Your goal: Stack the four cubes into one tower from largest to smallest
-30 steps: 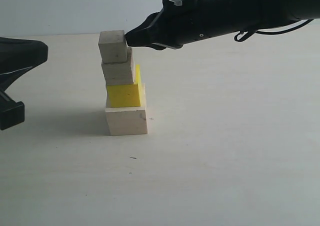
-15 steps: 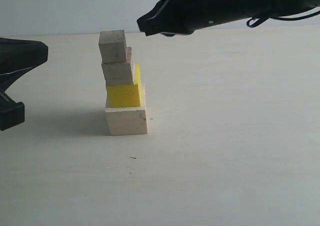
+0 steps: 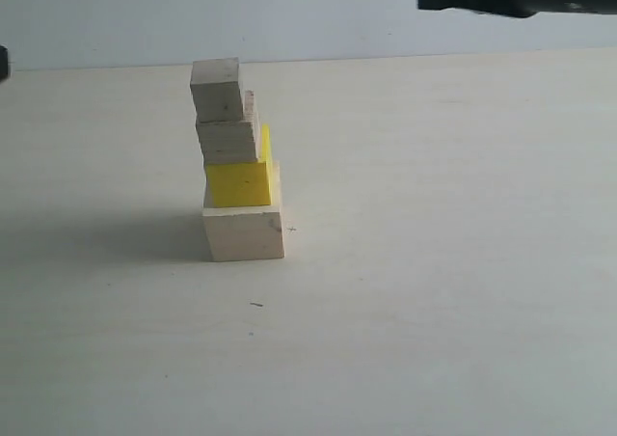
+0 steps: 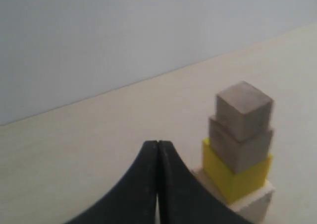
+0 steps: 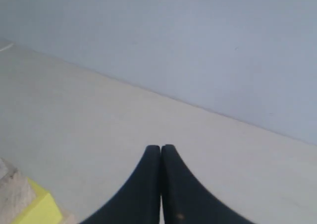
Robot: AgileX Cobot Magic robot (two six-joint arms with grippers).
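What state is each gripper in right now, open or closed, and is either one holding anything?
Left gripper: closed, holding nothing.
Right gripper: closed, holding nothing.

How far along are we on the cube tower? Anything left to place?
Done: all four are stacked, large pale cube at the bottom, then yellow cube, medium pale cube, and small pale cube on top, the upper ones sitting off-centre. In hand: nothing; left gripper and right gripper are shut, empty, touching no cube. Remaining: nothing visible to place.
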